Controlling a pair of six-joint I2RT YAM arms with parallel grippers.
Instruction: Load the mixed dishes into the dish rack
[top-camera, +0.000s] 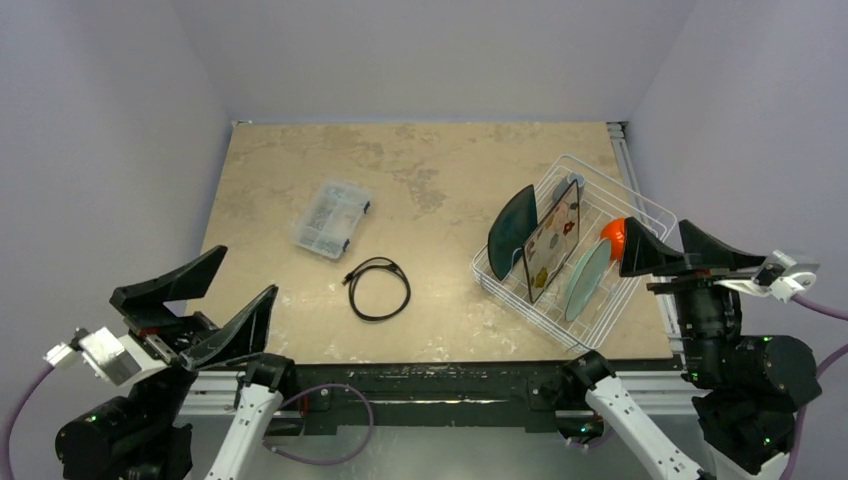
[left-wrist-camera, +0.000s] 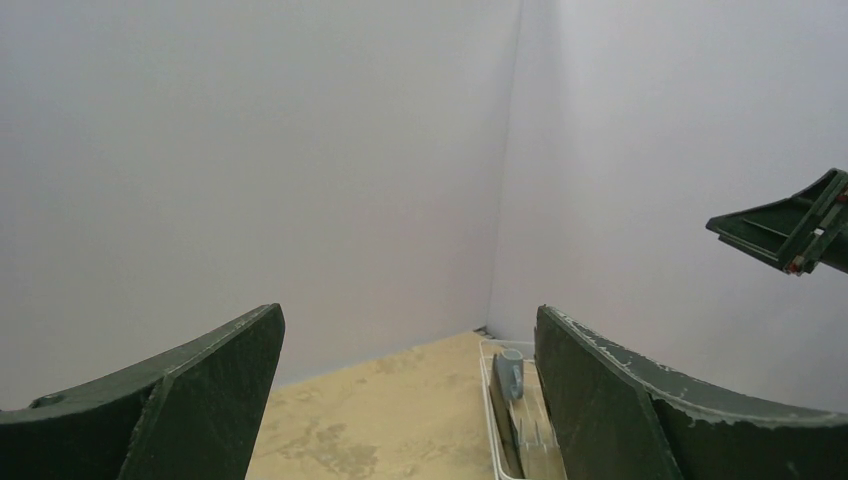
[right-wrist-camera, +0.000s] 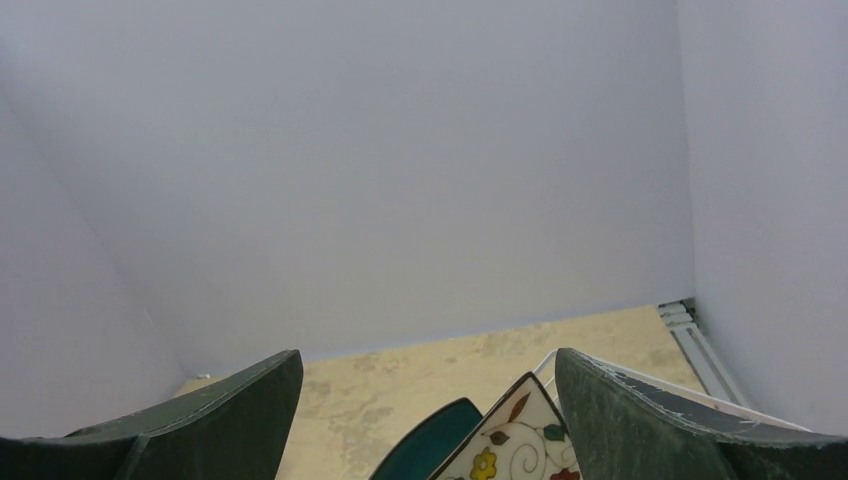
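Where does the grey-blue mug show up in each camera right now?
Top external: grey-blue mug at the dish rack's far end, partly hidden.
Left wrist: low, right of centre, inside the rack.
Right wrist: not in view.
Shared landmark: the rack's white wire rim, in all three.

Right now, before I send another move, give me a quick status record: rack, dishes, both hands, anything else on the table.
rack: white wire dish rack, right side of table
in rack: dark teal plate, patterned plate, mint plate, on edge; orange bowl; grey-blue mug
left hand: open, empty
right hand: open, empty, beside the rack
also on table: clear box, black cable
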